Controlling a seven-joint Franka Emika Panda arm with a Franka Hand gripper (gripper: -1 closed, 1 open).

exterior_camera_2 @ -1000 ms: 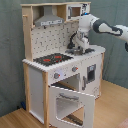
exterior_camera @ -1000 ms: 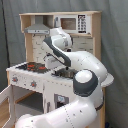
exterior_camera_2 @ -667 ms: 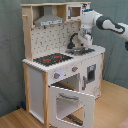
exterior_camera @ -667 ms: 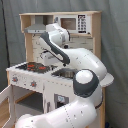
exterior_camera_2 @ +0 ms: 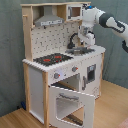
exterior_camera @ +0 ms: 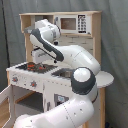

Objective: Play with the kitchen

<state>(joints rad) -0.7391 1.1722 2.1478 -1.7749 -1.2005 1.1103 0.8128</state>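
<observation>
The toy kitchen [exterior_camera_2: 38,80] of light wood and white panels shows in both exterior views. In the second exterior view it has a grey hood [exterior_camera_2: 49,20], a red-ringed hob [exterior_camera_2: 52,59], a black faucet [exterior_camera_2: 74,38] and a sink [exterior_camera_2: 83,50]. Its oven door [exterior_camera_2: 70,91] hangs open towards the front. My gripper [exterior_camera_2: 85,42] points down just above the sink, beside the faucet. In the first exterior view, the kitchen [exterior_camera: 30,82] stands behind my white arm, and the gripper [exterior_camera: 42,54] shows in front of the hob [exterior_camera: 35,66].
A toy microwave [exterior_camera: 75,23] sits on the upper shelf. Grey curtains hang behind the kitchen, which stands on a wooden floor [exterior_camera_2: 112,112]. My own arm's base and links [exterior_camera: 82,80] fill the first exterior view's lower right.
The arm's wrist has shifted left and slightly up in the first exterior view. The gripper stays over the sink area, and the oven door stays open.
</observation>
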